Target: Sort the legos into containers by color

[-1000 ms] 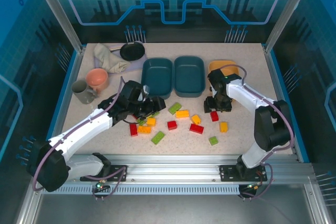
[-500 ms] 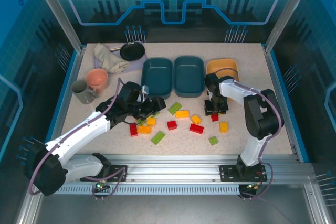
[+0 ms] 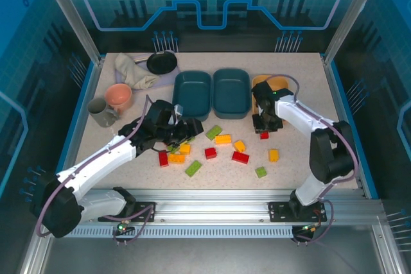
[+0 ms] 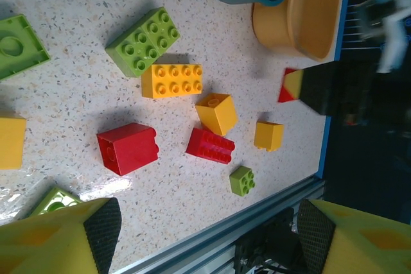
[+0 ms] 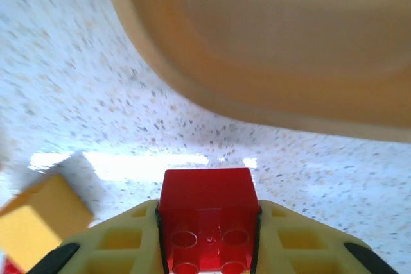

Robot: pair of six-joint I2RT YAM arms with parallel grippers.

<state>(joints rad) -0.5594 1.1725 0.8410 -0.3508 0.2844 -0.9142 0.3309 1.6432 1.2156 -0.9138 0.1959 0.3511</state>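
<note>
My right gripper is shut on a small red lego, just in front of the yellow-orange tub. In the right wrist view the red lego sits between the yellow fingers, with the tub close ahead. My left gripper hangs open over the loose legos: green, yellow, orange, red and another red. Nothing lies between its fingers. Two dark teal tubs stand behind the scatter.
A pink bowl, a grey cup, a crumpled cloth and a black pan occupy the back left. A yellow lego and a small green one lie near the front right.
My right gripper has closed on the red lego that lay on the table and shifted it slightly toward the yellow-orange tub. The left arm has barely moved.
</note>
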